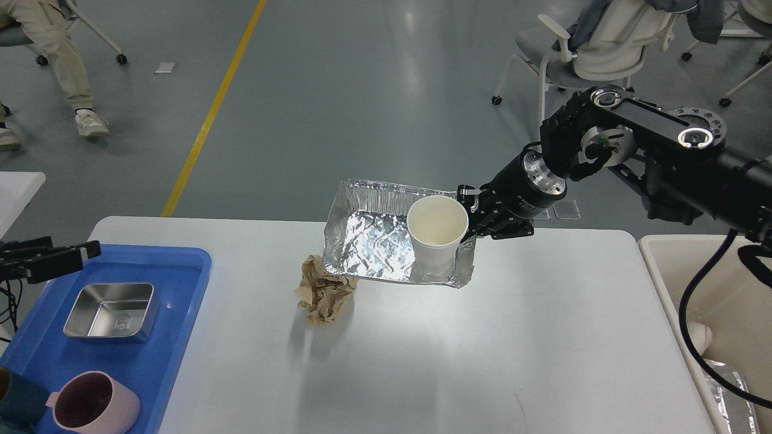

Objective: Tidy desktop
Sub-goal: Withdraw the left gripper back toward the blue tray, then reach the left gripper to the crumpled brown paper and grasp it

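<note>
The white desktop (pixel 512 337) fills the lower view. My right gripper (pixel 471 224) is shut on the right rim of a crinkled foil tray (pixel 371 241) and holds it well above the desktop. A white paper cup (pixel 435 238) stands upright in the tray's right end and partly hides the fingers. A crumpled brown paper ball (pixel 324 289) lies on the desktop below the tray's front left corner. My left gripper (pixel 84 252) hovers at the far left over the blue tray's back edge, dark and flat, holding nothing that I can see.
A blue tray (pixel 181 259) at the left holds a steel box (pixel 110 310) and a pink mug (pixel 96 404). A beige bin (pixel 663 265) stands off the right edge with foil inside. Office chairs (pixel 603 48) and a person's legs are beyond the table.
</note>
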Motion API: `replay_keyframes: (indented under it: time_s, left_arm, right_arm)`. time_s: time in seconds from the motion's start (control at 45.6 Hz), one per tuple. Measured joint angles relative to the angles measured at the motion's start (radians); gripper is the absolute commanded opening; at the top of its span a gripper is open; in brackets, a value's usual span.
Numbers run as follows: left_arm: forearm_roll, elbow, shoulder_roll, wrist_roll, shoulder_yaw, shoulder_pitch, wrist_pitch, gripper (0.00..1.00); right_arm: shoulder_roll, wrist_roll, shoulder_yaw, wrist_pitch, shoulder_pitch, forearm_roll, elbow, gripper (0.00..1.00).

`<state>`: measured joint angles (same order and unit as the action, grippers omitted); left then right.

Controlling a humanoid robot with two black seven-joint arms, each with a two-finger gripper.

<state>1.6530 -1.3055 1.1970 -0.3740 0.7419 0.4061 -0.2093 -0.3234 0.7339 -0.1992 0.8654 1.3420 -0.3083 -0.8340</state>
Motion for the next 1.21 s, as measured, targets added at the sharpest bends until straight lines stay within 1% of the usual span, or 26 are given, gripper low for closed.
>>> replay_keyframes:
  time_s: [0.022, 0.11, 0.219, 0.417, 0.549, 0.702, 0.724, 0.944, 1.207]
  left_arm:
    - [0.072, 0.007, -0.03, -0.003, -0.005, 0.038, -0.004, 0.97]
    - [0.234, 0.014, -0.099, -0.008, -0.035, 0.121, -0.012, 0.97]
    - [0.397, 0.015, -0.17, -0.009, -0.133, 0.226, -0.016, 0.97]
    - [0.517, 0.046, -0.281, -0.002, -0.377, 0.427, -0.017, 0.97]
    - [0.577, 0.091, -0.369, 0.0, -0.485, 0.517, -0.016, 0.97]
    - [0.611, 0.148, -0.49, 0.002, -0.541, 0.547, -0.013, 0.97]
    - [0.614, 0.173, -0.534, 0.003, -0.556, 0.548, -0.01, 0.97]
    - [0.616, 0.27, -0.669, 0.004, -0.6, 0.541, 0.002, 0.97]
    - [0.616, 0.445, -0.782, 0.004, -0.611, 0.529, 0.102, 0.97]
  right_arm:
    - [0.0, 0.0, -0.003, 0.0, 0.0, 0.0, 0.0, 0.0]
    - [0.0, 0.0, -0.006, 0.0, 0.0, 0.0, -0.001, 0.0]
    - [0.0, 0.0, -0.008, 0.0, -0.001, 0.0, -0.002, 0.0]
    - [0.0, -0.001, -0.009, 0.0, -0.007, 0.0, -0.002, 0.0]
    - [0.0, -0.001, -0.012, 0.0, -0.007, 0.0, -0.002, 0.0]
    - [0.0, -0.001, -0.015, 0.0, -0.01, 0.0, -0.001, 0.0]
    - [0.0, -0.001, -0.016, 0.0, -0.01, 0.0, -0.001, 0.0]
    - [-0.001, -0.001, -0.016, 0.001, -0.014, 0.0, -0.001, 0.0]
    - [-0.003, -0.001, -0.016, 0.003, -0.022, 0.0, -0.001, 0.0]
